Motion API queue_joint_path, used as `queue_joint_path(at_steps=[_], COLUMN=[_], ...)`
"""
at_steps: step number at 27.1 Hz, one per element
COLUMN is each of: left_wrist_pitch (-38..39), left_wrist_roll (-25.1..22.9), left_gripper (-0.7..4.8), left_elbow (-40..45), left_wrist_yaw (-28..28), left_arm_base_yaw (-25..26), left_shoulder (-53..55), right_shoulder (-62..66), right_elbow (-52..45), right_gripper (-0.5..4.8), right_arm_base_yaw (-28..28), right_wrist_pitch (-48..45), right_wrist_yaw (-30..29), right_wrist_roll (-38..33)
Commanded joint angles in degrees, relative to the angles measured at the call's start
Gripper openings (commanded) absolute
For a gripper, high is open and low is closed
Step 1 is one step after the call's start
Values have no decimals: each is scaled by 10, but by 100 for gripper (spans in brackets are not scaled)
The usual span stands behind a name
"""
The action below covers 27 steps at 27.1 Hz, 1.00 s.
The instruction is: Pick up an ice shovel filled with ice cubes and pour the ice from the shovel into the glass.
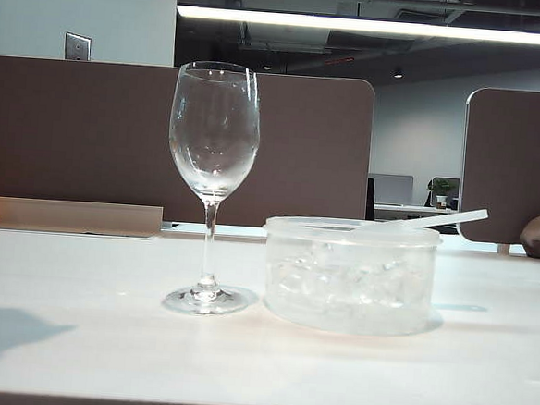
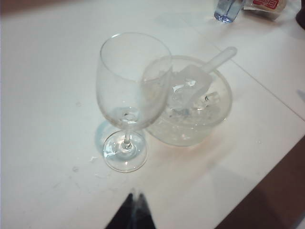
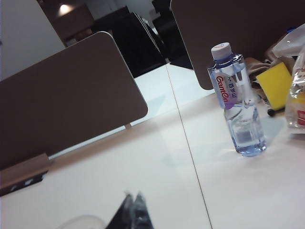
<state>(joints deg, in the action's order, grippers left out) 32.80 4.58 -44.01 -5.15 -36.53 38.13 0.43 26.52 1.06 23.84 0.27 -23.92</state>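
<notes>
Ice shovel [image 2: 200,78] lies in the round translucent tub [image 2: 220,114], its scoop end down among the ice cubes [image 2: 190,102] and its long thin handle slanting up over the tub's rim; in the exterior view the handle [image 1: 445,219] points up and to the right, away from the glass. No tool touches it. The left tool [image 2: 136,202] shows only as two dark fingertips pressed together at the edge of its wrist view, clenched on nothing, hanging over the white surface [image 2: 47,95] near the foot of the glass [image 2: 128,90] and apart from it. The right tool [image 3: 133,205] is likewise a pair of dark tips drawn together, holding nothing, above bare surface away from the tub. The wine glass stands upright just beside the tub, on its left in the exterior view, its bowl showing no ice. Farther off, a water bottle [image 3: 237,102] with a white cap stands upright, with a yellow object [image 3: 276,86] and a clear bag [image 3: 298,95] beyond it.
</notes>
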Motion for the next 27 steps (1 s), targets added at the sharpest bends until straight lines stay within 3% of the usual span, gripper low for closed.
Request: queue_joint_path(at_steps=[1, 5, 11, 21, 23, 27], left_wrist_pitch=[-7, -7, -7, -7, -7, -7], left_wrist_roll=[0, 0, 0, 0, 0, 0], left_gripper=[-5, -5, -5, -5, -5, -5], left_elbow=[-2, -2, -2, -2, -2, -2], left_wrist_yaw=[0, 0, 0, 0, 0, 0], left_arm_base_yaw=[0, 0, 0, 0, 0, 0], left_shoulder=[-1, -1, -1, 0, 0, 0], right_shoulder=[22, 120, 240, 391, 422, 475], right_elbow=[98, 264, 358, 350, 349, 285], right_gripper=[-9, -9, -9, 27, 57, 63], right_arm_base_yaw=[1, 0, 1, 1, 2, 2], right_wrist_pitch=[116, 246, 309, 195, 176, -15], right_wrist_yaw=[2, -14, -44, -162, -172, -174], right_wrist_roll=[35, 143, 214, 202, 158, 39])
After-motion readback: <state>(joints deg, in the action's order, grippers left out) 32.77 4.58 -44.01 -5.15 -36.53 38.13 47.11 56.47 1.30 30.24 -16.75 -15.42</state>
